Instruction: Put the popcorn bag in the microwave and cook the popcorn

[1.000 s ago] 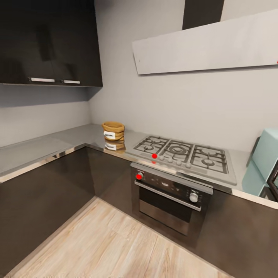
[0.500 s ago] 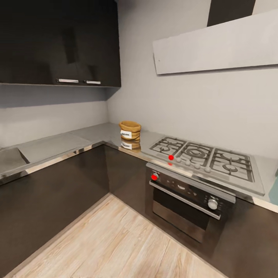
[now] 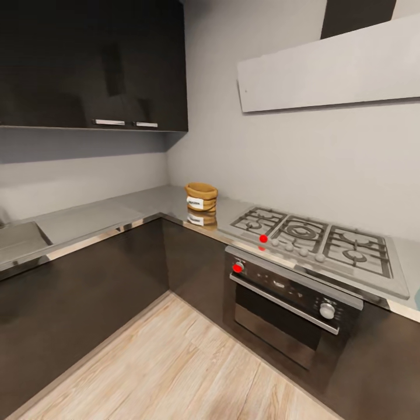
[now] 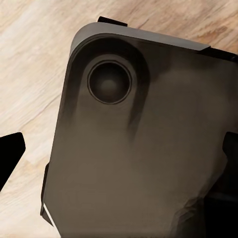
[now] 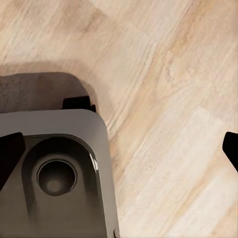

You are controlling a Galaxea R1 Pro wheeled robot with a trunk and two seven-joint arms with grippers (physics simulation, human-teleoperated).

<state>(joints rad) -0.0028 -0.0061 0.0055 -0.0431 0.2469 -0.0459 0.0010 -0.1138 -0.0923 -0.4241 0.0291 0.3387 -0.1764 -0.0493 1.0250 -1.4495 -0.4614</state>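
I'm rolling into the kitchen corner, both arms hanging low over the wood floor [image 5: 168,99], well short of anything worth grabbing. Sweeping left to right: dark upper cabinets [image 3: 93,58], the sink's edge [image 3: 17,239] at far left, then the bench [image 3: 105,213] running into the corner. There's the bag [image 3: 201,196], upright on the bench near the back wall, label facing me, its reflection on the glossy top, just beside the hob [image 3: 318,239]. Under the hob sits the oven [image 3: 291,303]; that's not my target, so I ignore it.

My left tool [image 4: 119,148] looks down at my own base [image 4: 148,148]; dark fingertips [image 4: 10,153] sit at both edges of the view, so it's spread wide and empty. Right tool [image 5: 119,148] is the same story: tips [image 5: 10,153] far apart, nothing between them, floor below.

The bag lies far ahead of and above both tools. To do this well, I judge I should drive square to the corner, stop close enough that the bag is inside easy reach, then lift an arm above bench height before going forward, so I don't clip the bench edge.
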